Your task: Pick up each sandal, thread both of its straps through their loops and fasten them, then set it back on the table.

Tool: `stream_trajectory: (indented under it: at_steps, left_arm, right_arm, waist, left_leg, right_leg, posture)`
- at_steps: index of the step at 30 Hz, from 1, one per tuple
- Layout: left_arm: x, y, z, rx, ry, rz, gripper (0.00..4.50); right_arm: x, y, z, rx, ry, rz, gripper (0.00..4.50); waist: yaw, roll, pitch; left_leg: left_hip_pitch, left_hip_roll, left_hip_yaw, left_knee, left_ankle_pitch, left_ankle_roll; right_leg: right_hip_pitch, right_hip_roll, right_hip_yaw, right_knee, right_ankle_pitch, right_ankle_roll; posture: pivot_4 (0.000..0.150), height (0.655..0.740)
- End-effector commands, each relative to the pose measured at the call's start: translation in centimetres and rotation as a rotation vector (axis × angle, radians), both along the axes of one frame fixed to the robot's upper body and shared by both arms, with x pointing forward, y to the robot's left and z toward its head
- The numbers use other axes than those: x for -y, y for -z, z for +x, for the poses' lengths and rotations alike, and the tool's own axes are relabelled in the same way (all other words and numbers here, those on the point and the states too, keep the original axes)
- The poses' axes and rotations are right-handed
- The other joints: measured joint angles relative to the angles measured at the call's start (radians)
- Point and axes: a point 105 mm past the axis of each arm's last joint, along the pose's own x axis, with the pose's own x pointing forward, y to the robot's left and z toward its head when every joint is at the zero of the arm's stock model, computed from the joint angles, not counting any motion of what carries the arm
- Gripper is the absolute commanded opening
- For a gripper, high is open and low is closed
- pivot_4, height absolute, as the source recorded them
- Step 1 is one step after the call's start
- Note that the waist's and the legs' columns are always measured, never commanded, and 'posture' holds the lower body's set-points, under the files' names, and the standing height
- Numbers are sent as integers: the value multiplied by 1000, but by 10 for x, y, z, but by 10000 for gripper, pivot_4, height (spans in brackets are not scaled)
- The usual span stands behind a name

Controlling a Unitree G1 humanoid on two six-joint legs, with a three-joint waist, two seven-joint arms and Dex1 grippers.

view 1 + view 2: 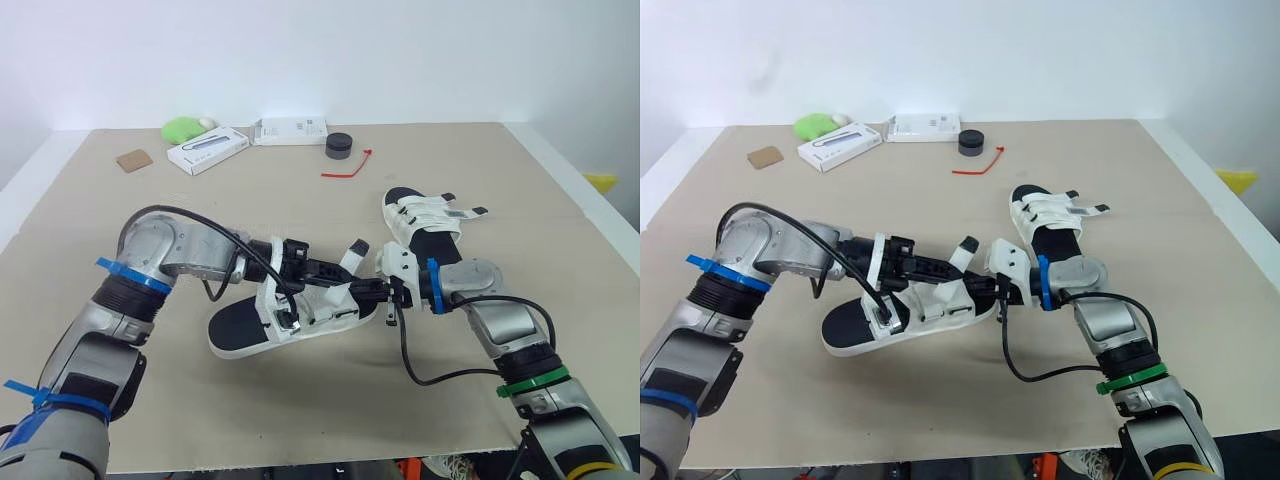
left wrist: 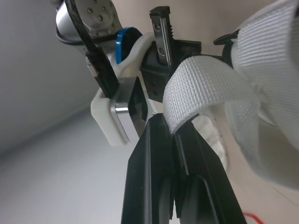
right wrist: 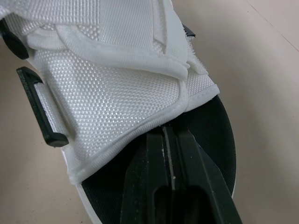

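Webbing is what I have on the left: the left gripper [image 2: 170, 128] has its two black fingers clamped tight on a white strap [image 2: 201, 84], which arcs up out of the tips. From the head cameras I see the near sandal [image 1: 245, 328] sole down in the front half of the table [image 1: 300, 200], between my two arms. I cannot tell whether its sole rests fully on the surface. The strap's black-tipped end pokes up above it. The right gripper [image 3: 167, 133] comes in from the other side. Its fingers are pressed together with no gap, tips tucked against the hem of the white mesh upper [image 3: 117, 107] over the black footbed [image 3: 219, 135]. I cannot tell whether any fabric is caught between them. A black plastic loop [image 3: 39, 107] sits at the upper's side. The second sandal [image 1: 425, 225] lies flat just beyond my right wrist. Along the far edge I see a green object [image 1: 183, 129], a white box [image 1: 207, 149], a second white box [image 1: 290, 130], a black puck [image 1: 339, 145], a red zip tie [image 1: 350, 165] and a cardboard square [image 1: 134, 159].
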Motion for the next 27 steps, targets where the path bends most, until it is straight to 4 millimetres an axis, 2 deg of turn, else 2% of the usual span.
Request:
stream_trajectory:
  at_steps: [1,2,5,6,7,10,16,18,21,22,24,26,27]
  left_arm:
    - [7,-13,-9,-30,57,-64,5665]
    - [7,-15,-9,-48,55,-77,7831]
    - [8,-23,-7,-109,31,-126,21799]
    - [7,-24,-6,-128,23,-139,23786]
    - [7,-26,-6,-140,17,-145,29750]
    - [0,-23,-8,-203,-10,-127,41418]
    - [-9,-36,-14,-461,-75,-228,41418]
    - [-13,-41,-7,-552,-132,-272,41418]
    - [-22,-51,6,-805,-224,-401,41418]
    - [-29,-58,14,-1040,-264,-508,41418]
    - [-39,-60,21,-1473,-304,-616,41418]
    - [-44,-62,25,-1732,-323,-682,41418]
    - [-50,-58,36,-1954,-362,-744,41418]
  right_arm:
    - [-3,-4,0,17,-23,-7,0]
    - [-3,-4,0,16,-24,-7,0]
    - [-4,-3,0,16,-27,-7,0]
    - [-4,-3,-1,16,-27,-7,0]
    - [-4,-3,0,16,-28,-7,0]
    - [-4,-3,-1,14,-29,-8,0]
    - [-4,-3,0,11,-32,-9,0]
    - [-5,-3,0,10,-34,-8,0]
    - [-6,-2,0,10,-38,-8,0]
    - [-6,-3,0,9,-38,-6,0]
    - [-7,-3,1,8,-38,-5,0]
    - [-7,-3,1,7,-38,-4,0]
    - [-7,-3,1,6,-37,-3,0]
  waist:
    - [0,0,0]
    - [0,0,0]
    - [0,0,0]
    - [0,0,0]
    - [0,0,0]
    - [-1,0,0]
    - [-1,0,0]
    - [-1,0,0]
    - [-2,0,0]
    - [-2,0,0]
    - [-3,0,0]
    - [-3,0,0]
    - [-3,0,0]
  left_leg:
    - [0,0,0,0,0,0]
    - [0,0,1,0,0,0]
    - [1,0,1,0,0,0]
    - [1,0,1,0,0,0]
    - [1,0,1,0,0,0]
    - [1,0,1,0,0,0]
    - [0,0,1,0,0,0]
    - [0,0,1,0,0,0]
    - [1,0,1,0,0,0]
    - [1,1,1,0,0,1]
    - [0,2,0,0,0,1]
    - [0,3,-1,0,0,1]
    - [0,3,-2,0,0,1]
  right_leg:
    - [0,0,0,0,0,0]
    - [0,0,0,0,0,0]
    - [0,-1,0,0,0,0]
    - [0,0,0,0,0,0]
    - [0,0,0,0,0,0]
    - [0,0,0,0,0,0]
    - [-1,0,0,0,0,0]
    - [-1,0,0,0,0,1]
    - [-1,1,0,1,0,1]
    - [-1,2,0,1,-1,2]
    - [-2,3,0,2,-2,2]
    - [-2,4,0,1,-3,5]
    - [-2,5,0,2,-4,5]
  posture:
    - [1500,7400]
    - [1500,7400]
    - [1500,7400]
    - [1500,7400]
    - [1500,7400]
    - [1500,7400]
    - [1500,7400]
    - [1500,7400]
    - [1500,7400]
    - [1500,7400]
    - [1500,7400]
    - [1500,7400]
    - [1500,7400]
